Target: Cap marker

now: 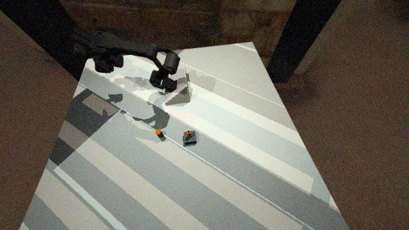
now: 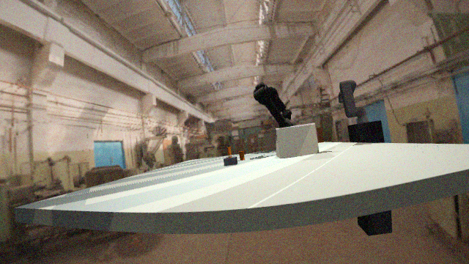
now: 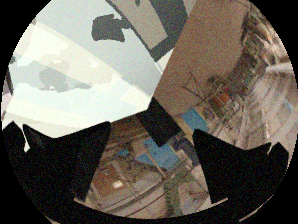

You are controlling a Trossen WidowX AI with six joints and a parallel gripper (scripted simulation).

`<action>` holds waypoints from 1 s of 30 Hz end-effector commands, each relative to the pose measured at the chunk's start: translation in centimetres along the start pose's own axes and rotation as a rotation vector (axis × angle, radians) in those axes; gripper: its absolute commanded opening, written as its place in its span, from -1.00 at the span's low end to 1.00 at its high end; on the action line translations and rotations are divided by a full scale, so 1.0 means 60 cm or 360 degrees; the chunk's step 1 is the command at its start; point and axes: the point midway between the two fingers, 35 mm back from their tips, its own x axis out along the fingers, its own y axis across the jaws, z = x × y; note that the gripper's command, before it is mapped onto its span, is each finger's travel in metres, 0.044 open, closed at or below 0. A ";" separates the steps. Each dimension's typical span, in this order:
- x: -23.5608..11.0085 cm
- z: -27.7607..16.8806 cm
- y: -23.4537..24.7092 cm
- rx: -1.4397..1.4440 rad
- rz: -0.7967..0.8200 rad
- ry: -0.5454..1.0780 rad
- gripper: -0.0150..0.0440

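The orange cap (image 1: 158,132) stands on the striped table (image 1: 223,179), just beside the dark holder block (image 1: 190,139) with the marker (image 1: 188,133) upright in it. Well apart, the gripper (image 1: 163,82) hangs wide open, holding nothing, near a pale wedge block (image 1: 179,92).

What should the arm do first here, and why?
Probably reach down toward the orange cap, since its hand hangs open and holds nothing, far from it near the white block. The cap stands loose on the table beside the marker, which is uncapped.
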 end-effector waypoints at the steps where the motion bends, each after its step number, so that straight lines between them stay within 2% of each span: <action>1: 0.002 0.002 0.000 0.0006 0.0006 -0.0013 0.78; 6: 0.044 0.048 0.014 0.0181 0.0170 -0.0293 0.34; 13: 0.080 0.138 0.041 0.0513 0.0539 -0.0590 0.34; 18: 0.082 0.226 0.065 0.0667 0.0872 -0.0736 0.34; 24: 0.047 0.332 0.097 0.0711 0.1227 -0.0809 0.34; 30: -0.024 0.426 0.133 0.0646 0.1478 -0.0794 0.34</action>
